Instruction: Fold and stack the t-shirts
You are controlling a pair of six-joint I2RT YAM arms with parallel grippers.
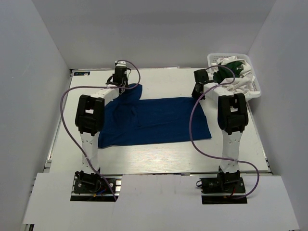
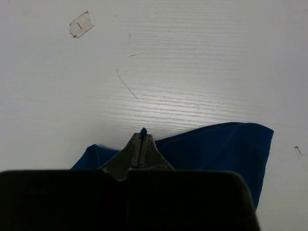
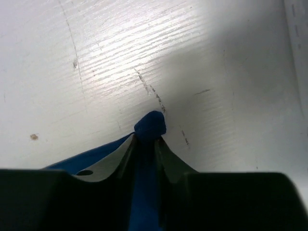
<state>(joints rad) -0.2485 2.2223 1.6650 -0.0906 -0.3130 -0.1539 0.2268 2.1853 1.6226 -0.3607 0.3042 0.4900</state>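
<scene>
Top external view showed you the blue t-shirt [image 1: 159, 120] spread on the table [image 1: 159, 159], long axis left to right, its far corners pinched by your closed left gripper [image 2: 141, 138] and right gripper [image 3: 146, 142], the cloth lying nearward of both

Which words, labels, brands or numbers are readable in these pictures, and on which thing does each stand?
None can be read.
The blue t-shirt shows no print on its visible side.
The scrap of tape on the table bears only a short red mark, no legible letter.
</scene>
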